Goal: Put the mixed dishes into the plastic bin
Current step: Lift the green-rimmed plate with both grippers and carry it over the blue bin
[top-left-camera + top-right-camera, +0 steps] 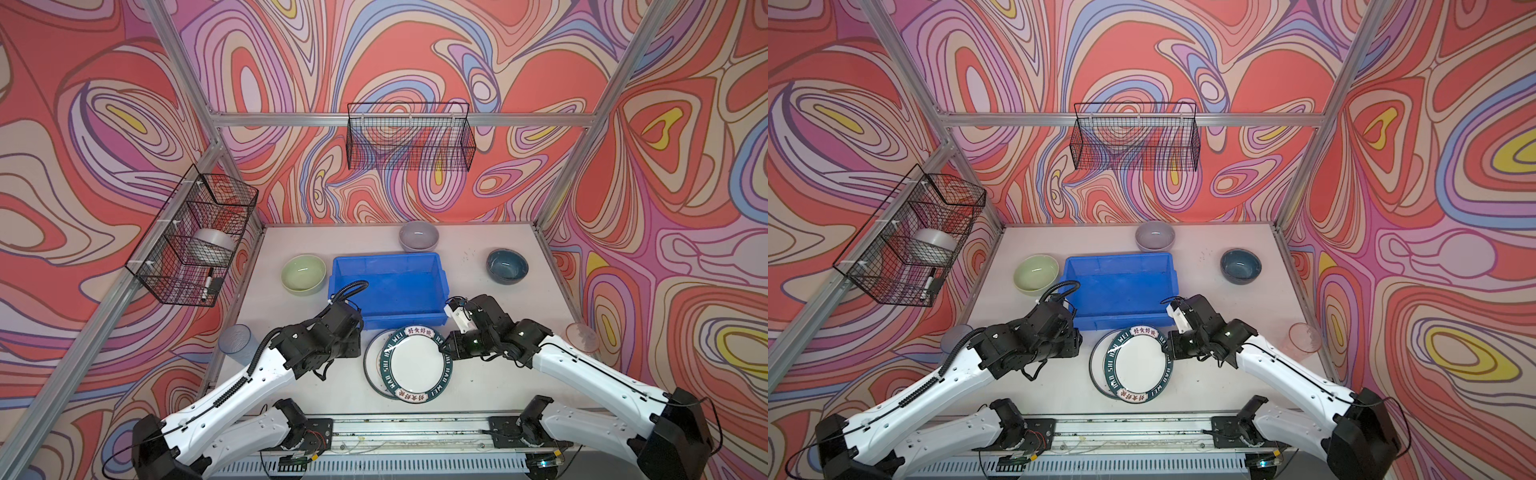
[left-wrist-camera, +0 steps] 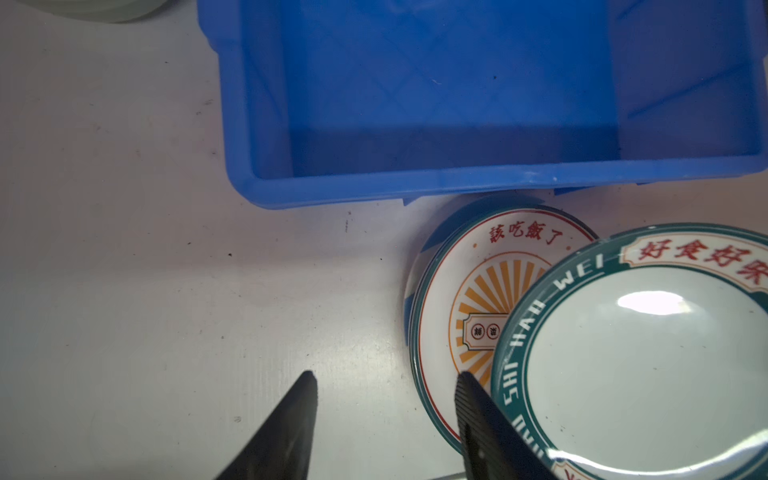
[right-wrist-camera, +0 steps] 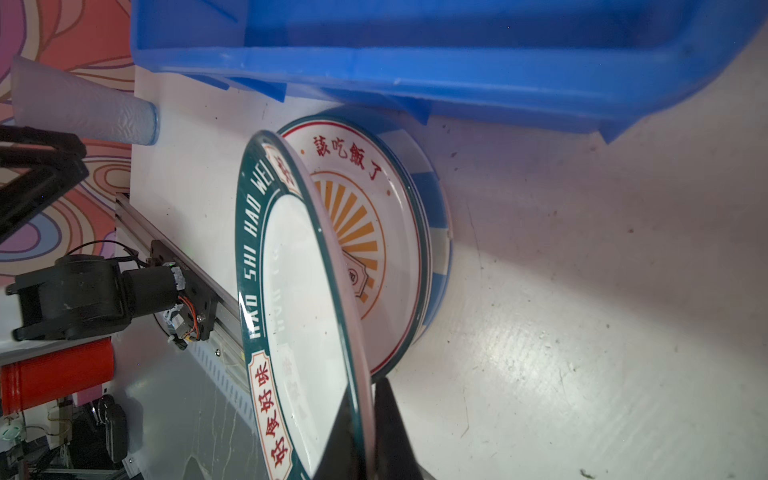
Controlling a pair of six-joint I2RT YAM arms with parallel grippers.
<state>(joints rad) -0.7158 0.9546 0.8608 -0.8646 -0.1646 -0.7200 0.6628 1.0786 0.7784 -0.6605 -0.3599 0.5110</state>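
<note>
Left hand (image 2: 386, 376), lower left of centre: fingers apart, holding nothing. Green-rimmed plate (image 1: 415, 365), bottom centre, is tilted off the orange sunburst plate (image 2: 478, 299), with the right hand (image 3: 368, 405) clamped on its right rim. Raise it clear of the lip of the empty plastic bin (image 1: 395, 286) just above, then lower it flat.

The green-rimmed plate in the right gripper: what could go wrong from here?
1. The right gripper pinches only the rim of the tilted green-rimmed plate; it might slip and drop onto the orange sunburst plate beneath.
2. The near wall of the blue bin stands close beside both plates; the held plate could strike it if carried too low.
</note>
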